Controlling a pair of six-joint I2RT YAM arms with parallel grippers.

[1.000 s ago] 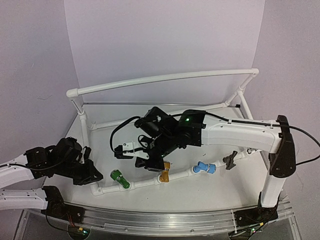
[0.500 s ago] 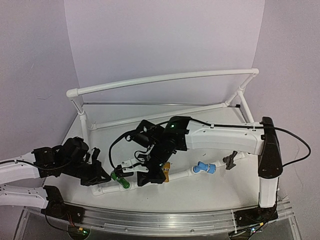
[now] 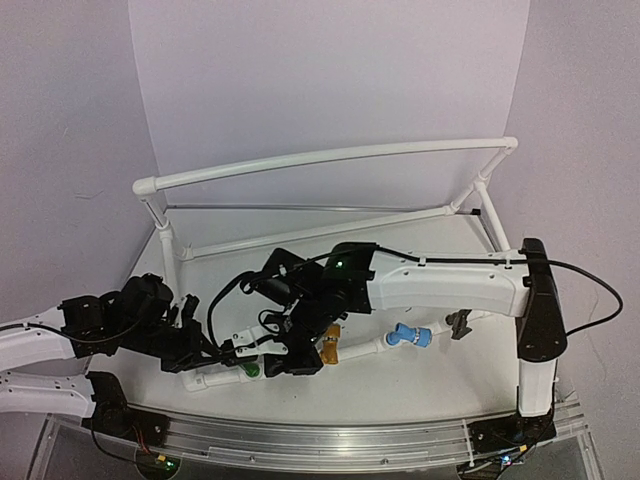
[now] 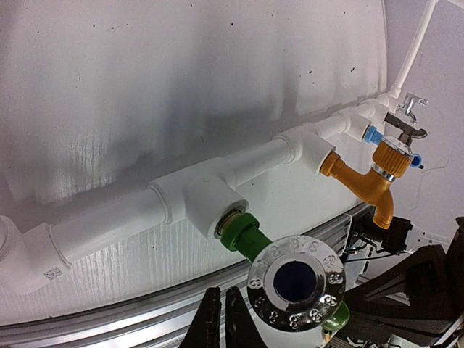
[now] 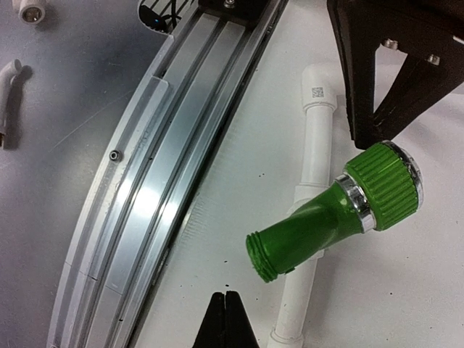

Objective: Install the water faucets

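Observation:
The green faucet (image 3: 248, 368) is screwed into a tee of the white pipe frame (image 3: 290, 365) at the front left, its chrome knob cap (image 4: 296, 283) facing the left wrist camera. Along the same pipe sit the golden-orange faucet (image 3: 328, 350), the blue faucet (image 3: 408, 335) and the dark grey faucet (image 3: 460, 322). A silver faucet (image 4: 412, 106) shows at the far end. My left gripper (image 4: 221, 319) is shut and empty, just left of the green faucet (image 4: 250, 235). My right gripper (image 5: 226, 308) is also shut and empty, a short way off the green faucet's (image 5: 326, 217) threaded spout.
An aluminium rail (image 5: 167, 167) runs along the table's front edge, close in front of the pipe. The frame's upper bar (image 3: 330, 155) and back bar (image 3: 320, 230) span the rear. The left gripper's black body (image 5: 391, 72) is close above the green knob.
My right arm has swung down and left from above the orange faucet to the green one. The left gripper has shifted right toward the green faucet and closed fully.

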